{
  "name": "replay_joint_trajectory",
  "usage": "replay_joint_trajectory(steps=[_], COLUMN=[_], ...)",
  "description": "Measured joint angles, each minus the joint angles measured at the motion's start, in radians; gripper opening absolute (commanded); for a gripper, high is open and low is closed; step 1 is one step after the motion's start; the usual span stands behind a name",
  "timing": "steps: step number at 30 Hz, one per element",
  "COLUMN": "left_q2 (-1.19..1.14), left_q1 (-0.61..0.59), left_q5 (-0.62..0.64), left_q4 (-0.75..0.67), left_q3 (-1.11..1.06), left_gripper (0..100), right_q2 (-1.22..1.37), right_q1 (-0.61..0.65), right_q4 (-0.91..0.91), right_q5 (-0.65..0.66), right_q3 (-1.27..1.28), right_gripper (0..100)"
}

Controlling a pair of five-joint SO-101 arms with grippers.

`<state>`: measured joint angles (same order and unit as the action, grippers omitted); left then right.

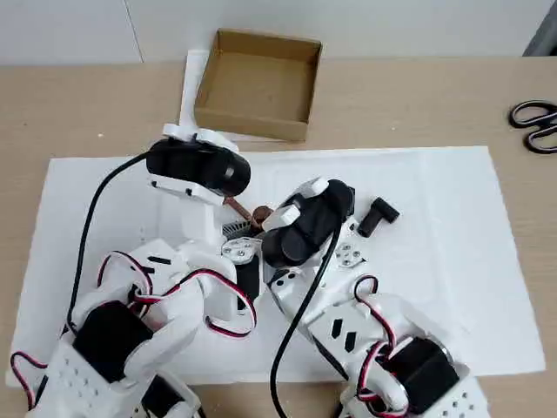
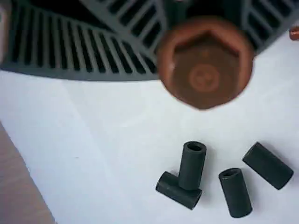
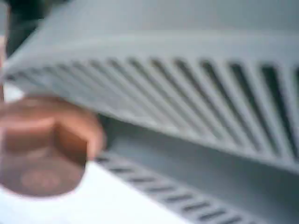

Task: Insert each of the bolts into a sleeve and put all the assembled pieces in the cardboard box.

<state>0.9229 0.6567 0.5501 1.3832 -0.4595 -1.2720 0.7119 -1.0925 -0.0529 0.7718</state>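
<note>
A brown hex-head bolt (image 1: 259, 215) hangs above the white paper between the two arms, head up. It is near the top of the left wrist view (image 2: 204, 70) and sits at the edge of the right wrist view (image 3: 44, 144). My right gripper (image 1: 264, 223) appears shut on it, its ribbed grey fingers (image 3: 177, 98) close beside the head. The left arm's black wrist (image 1: 198, 167) hovers just beyond the bolt, looking down on it. Several black sleeves (image 2: 191, 165) lie loose on the paper below. One more black sleeve (image 1: 376, 215) lies to the right. The cardboard box (image 1: 258, 83) stands open at the back.
A white paper sheet (image 1: 452, 226) covers the wooden table. Black scissors (image 1: 535, 124) lie at the far right edge. A second brown piece (image 1: 233, 204) pokes out beside the left arm. Cables trail from both arms near the front.
</note>
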Motion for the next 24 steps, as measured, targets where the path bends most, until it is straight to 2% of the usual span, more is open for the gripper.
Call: replay_joint_trajectory(steps=[3,8,10,19,24], left_q2=[0.002,0.002,0.002,0.000,-0.009], left_q1=[0.000,0.000,0.002,-0.003,-0.052], left_q5=[0.000,0.000,0.003,0.003,0.003], left_q4=[0.000,0.000,0.005,0.012,0.031], left_q3=[-0.006,-0.006,-0.015,-0.038,0.021], left_gripper=[3,23,27,28,26], right_q2=[0.002,0.002,-0.002,-0.012,-0.017], right_q1=[0.000,-0.002,-0.017,-0.025,-0.025], right_q4=[-0.002,-0.002,0.002,0.000,0.002], right_q5=[0.000,0.000,0.002,0.002,0.002], right_q3=[0.002,0.002,0.000,-0.002,-0.006], right_gripper=[0.2,0.2,0.2,0.2,0.2])
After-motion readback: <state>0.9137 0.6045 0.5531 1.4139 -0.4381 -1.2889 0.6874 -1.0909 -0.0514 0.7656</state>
